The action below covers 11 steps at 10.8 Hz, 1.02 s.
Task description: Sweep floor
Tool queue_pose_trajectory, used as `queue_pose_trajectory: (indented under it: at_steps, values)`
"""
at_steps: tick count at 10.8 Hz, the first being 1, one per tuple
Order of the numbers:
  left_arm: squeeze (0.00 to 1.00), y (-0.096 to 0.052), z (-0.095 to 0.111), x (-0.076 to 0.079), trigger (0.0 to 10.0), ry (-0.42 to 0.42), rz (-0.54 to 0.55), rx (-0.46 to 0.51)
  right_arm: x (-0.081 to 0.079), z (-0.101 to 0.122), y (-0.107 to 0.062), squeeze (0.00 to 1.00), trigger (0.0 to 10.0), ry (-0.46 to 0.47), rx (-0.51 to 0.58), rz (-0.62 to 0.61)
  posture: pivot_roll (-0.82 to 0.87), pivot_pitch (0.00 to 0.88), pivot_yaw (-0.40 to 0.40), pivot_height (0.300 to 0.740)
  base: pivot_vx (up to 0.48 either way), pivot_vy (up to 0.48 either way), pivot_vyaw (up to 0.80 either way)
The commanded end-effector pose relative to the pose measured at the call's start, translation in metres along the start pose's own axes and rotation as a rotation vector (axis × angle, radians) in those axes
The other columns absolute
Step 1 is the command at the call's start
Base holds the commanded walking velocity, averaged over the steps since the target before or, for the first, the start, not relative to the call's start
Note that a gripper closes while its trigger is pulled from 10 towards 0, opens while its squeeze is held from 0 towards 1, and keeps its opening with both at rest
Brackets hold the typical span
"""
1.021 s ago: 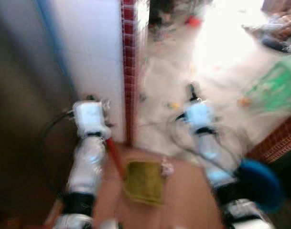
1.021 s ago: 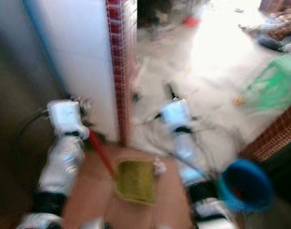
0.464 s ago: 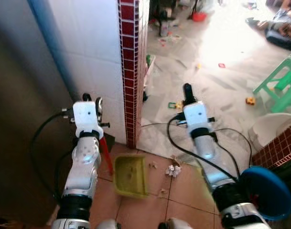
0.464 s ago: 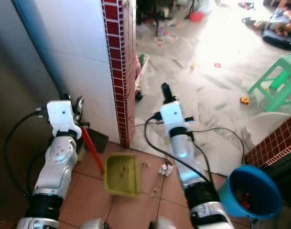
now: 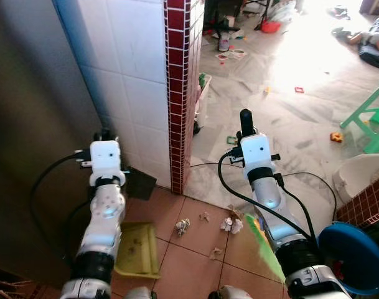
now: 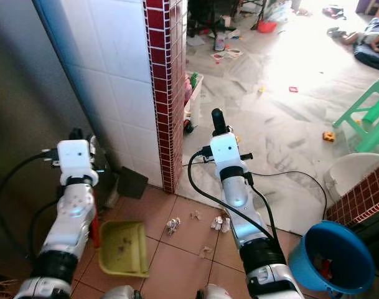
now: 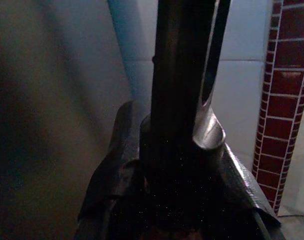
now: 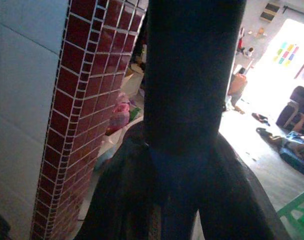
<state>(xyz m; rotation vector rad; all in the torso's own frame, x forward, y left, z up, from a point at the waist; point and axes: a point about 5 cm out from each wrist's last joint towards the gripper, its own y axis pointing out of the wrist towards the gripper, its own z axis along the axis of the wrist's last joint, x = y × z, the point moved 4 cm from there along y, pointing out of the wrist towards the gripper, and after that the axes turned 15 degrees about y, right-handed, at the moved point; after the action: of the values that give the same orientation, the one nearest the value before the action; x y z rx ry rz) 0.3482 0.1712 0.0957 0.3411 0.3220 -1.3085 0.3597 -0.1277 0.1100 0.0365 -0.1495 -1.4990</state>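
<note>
Both pinching dark handles (image 8: 191,75), left end effector (image 5: 104,133) and right end effector (image 5: 245,119); yellow dustpan (image 6: 124,247) has slid under left arm (image 5: 106,212).

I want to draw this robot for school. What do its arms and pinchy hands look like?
Both arms are shiny silver tubes with a black band low down. Each wrist ends in a white boxy block. The left gripper and right gripper have long black fingers. Black cables loop from each white block back along the arm, with the right arm's cable trailing out in a wide curve.
</note>
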Motion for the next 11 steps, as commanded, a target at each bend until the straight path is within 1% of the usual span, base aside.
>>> queue_pose_trajectory:
  at_steps: [1, 2, 3, 4, 5, 6, 7, 8, 9, 10, 11]
  values:
    - [0.0, 0.008, 0.016, 0.001, 10.0, -0.031, 0.028, 0.057, -0.004, 0.008, 0.005, 0.0, 10.0, 0.015, 0.017, 0.03, -0.03, 0.027, -0.008, 0.74, 0.0, 0.0, 0.0]
    - [0.0, 0.008, 0.001, 0.011, 10.0, -0.07, 0.03, -0.024, -0.013, 0.006, 0.006, 0.0, 10.0, 0.074, -0.004, 0.085, -0.04, 0.03, -0.008, 0.74, 0.0, 0.0, 0.0]
    - [0.0, 0.007, -0.006, 0.026, 10.0, -0.117, -0.012, -0.068, -0.018, 0.003, 0.006, 0.0, 10.0, 0.107, -0.034, 0.128, -0.04, 0.031, -0.006, 0.74, 0.0, 0.0, 0.0]
    - [0.0, 0.007, -0.007, 0.039, 10.0, -0.163, -0.062, -0.086, -0.019, 0.005, 0.007, 0.0, 10.0, 0.156, -0.044, 0.145, -0.05, 0.03, -0.006, 0.74, 0.0, 0.0, 0.0]
    - [0.0, 0.007, -0.007, 0.049, 10.0, -0.169, -0.108, -0.091, -0.019, 0.006, 0.008, 0.0, 10.0, 0.174, -0.052, 0.157, -0.06, 0.029, -0.006, 0.74, 0.0, 0.0, 0.0]
    - [0.0, 0.006, -0.01, 0.058, 10.0, -0.189, -0.143, -0.11, -0.021, 0.005, 0.009, 0.0, 10.0, 0.24, -0.079, 0.163, -0.07, 0.027, -0.006, 0.74, 0.0, 0.0, 0.0]
    - [0.0, 0.006, -0.009, 0.061, 10.0, -0.193, -0.152, -0.106, -0.026, 0.007, 0.009, 0.0, 10.0, 0.304, -0.103, 0.186, -0.06, 0.027, -0.01, 0.74, 0.0, 0.0, 0.0]
    - [0.0, 0.006, -0.01, 0.062, 10.0, -0.195, -0.158, -0.111, -0.033, 0.01, 0.01, 0.0, 10.0, 0.336, -0.118, 0.223, -0.07, 0.026, -0.012, 0.74, 0.0, 0.0, 0.0]
    - [0.0, 0.007, -0.012, 0.065, 10.0, -0.212, -0.169, -0.129, -0.052, 0.029, 0.013, 0.0, 10.0, 0.425, -0.116, 0.339, -0.07, 0.024, -0.014, 0.74, 0.0, 0.0, 0.0]
    - [0.0, 0.008, -0.012, 0.066, 10.0, -0.214, -0.173, -0.126, -0.058, 0.043, 0.016, 0.0, 10.0, 0.454, -0.102, 0.394, -0.07, 0.023, -0.015, 0.74, 0.0, 0.0, 0.0]
    - [0.0, 0.007, -0.011, 0.067, 10.0, -0.215, -0.174, -0.123, -0.057, 0.057, 0.021, 0.0, 10.0, 0.445, -0.073, 0.427, -0.07, 0.022, -0.018, 0.74, 0.0, 0.0, 0.0]
